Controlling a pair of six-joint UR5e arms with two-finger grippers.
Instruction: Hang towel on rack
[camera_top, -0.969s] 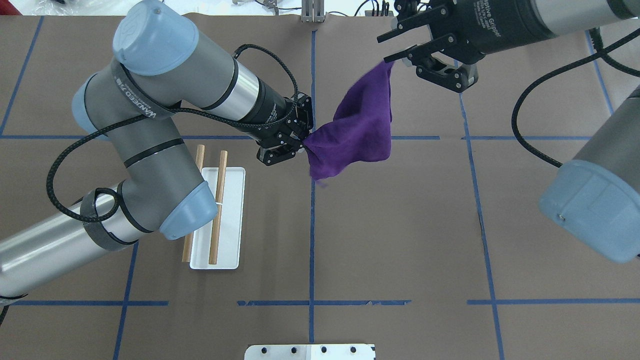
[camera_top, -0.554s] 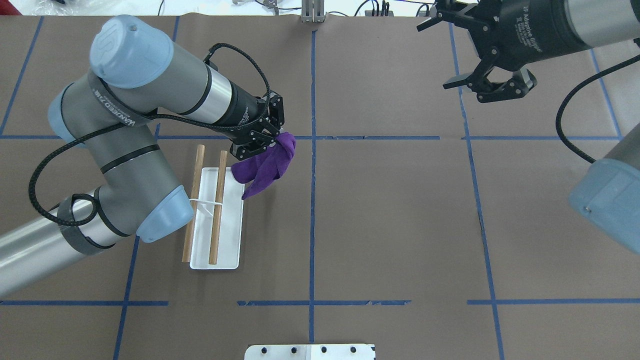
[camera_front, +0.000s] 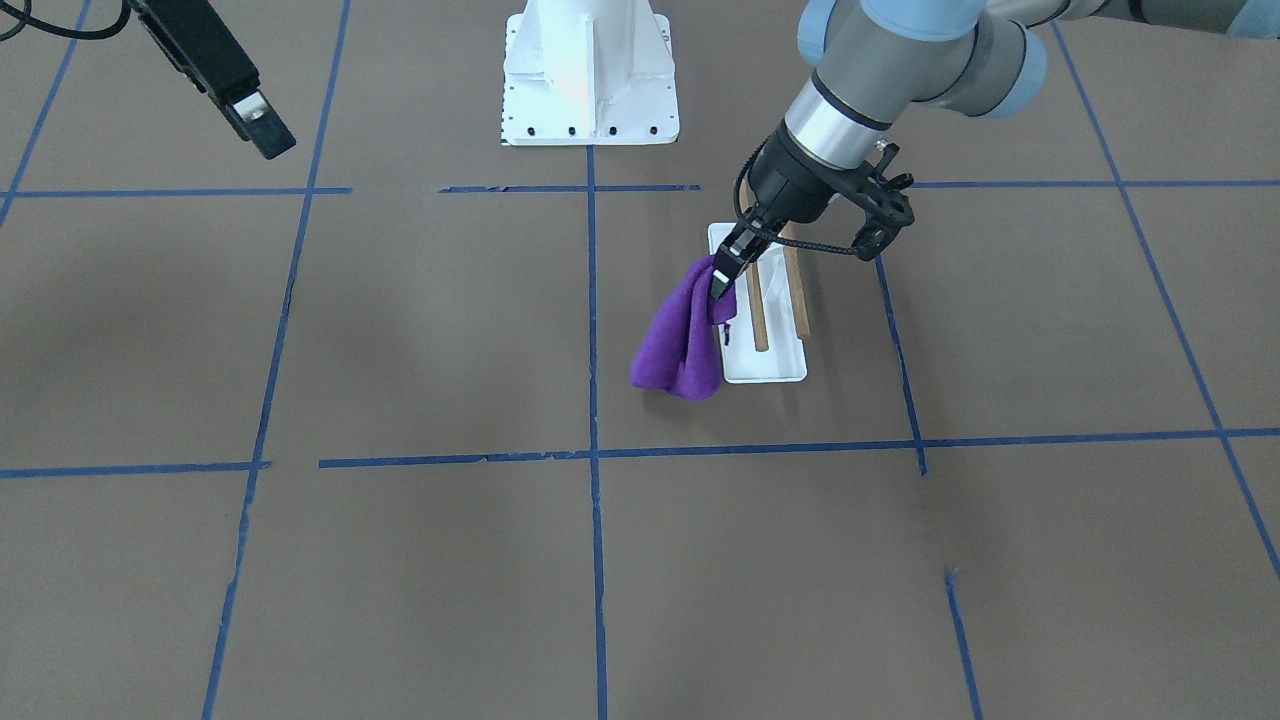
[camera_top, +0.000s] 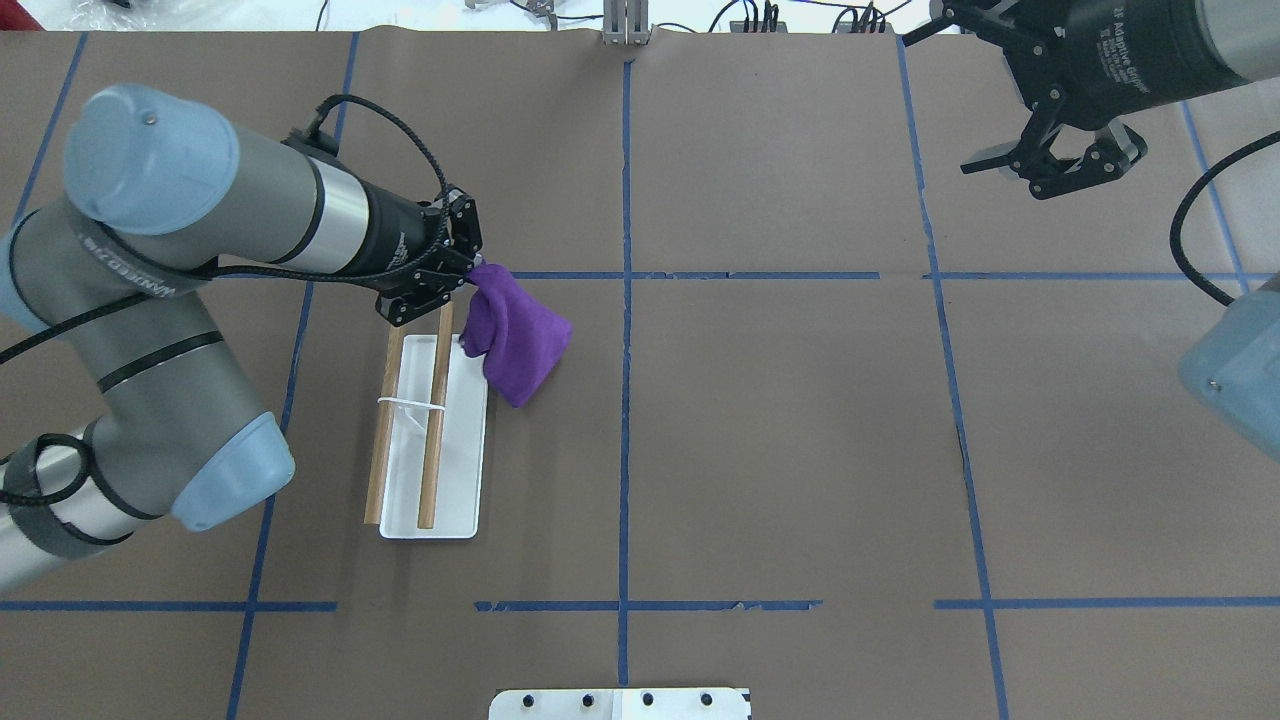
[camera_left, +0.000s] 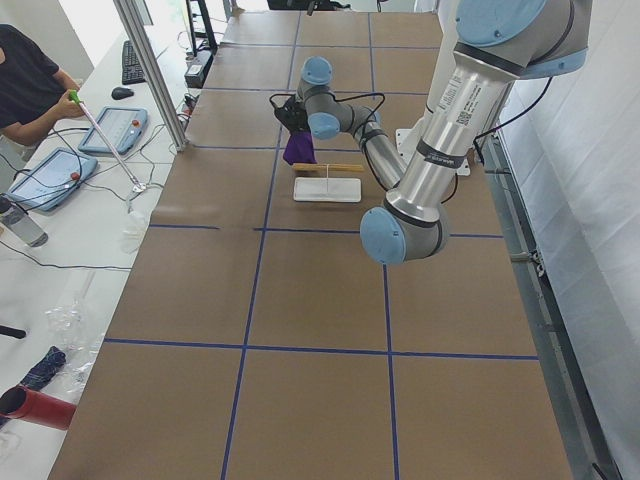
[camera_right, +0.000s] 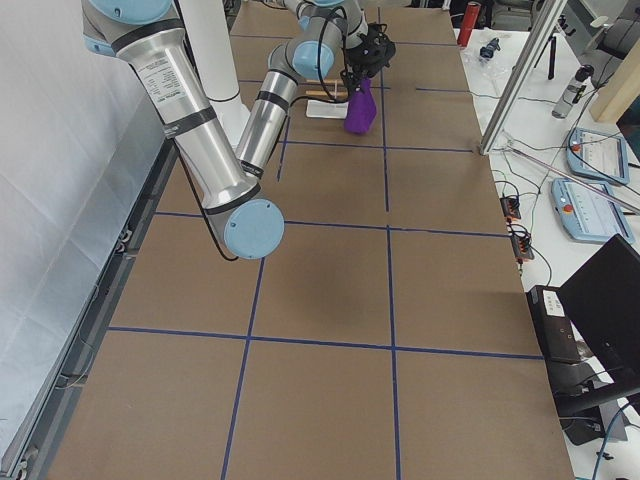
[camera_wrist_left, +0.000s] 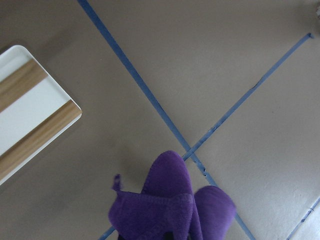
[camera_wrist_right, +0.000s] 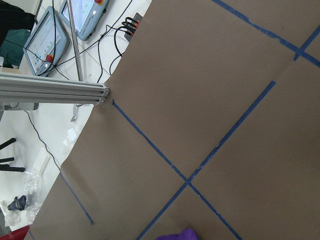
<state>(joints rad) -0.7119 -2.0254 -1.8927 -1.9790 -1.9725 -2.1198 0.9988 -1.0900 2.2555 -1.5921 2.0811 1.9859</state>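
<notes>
Drooping, seemingly folded towel (camera_top: 515, 335), wooden-dowel rack (camera_top: 432, 450)

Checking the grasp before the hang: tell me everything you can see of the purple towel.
The towel is deep purple, soft-looking cloth, bunched into hanging folds rather than spread. The left gripper pinches its top and nothing else holds it. It dangles beside one end of the rack, not draped over it. A small tab sticks out at one edge in the left wrist view. Whether its lower end touches the table cannot be told.
</notes>
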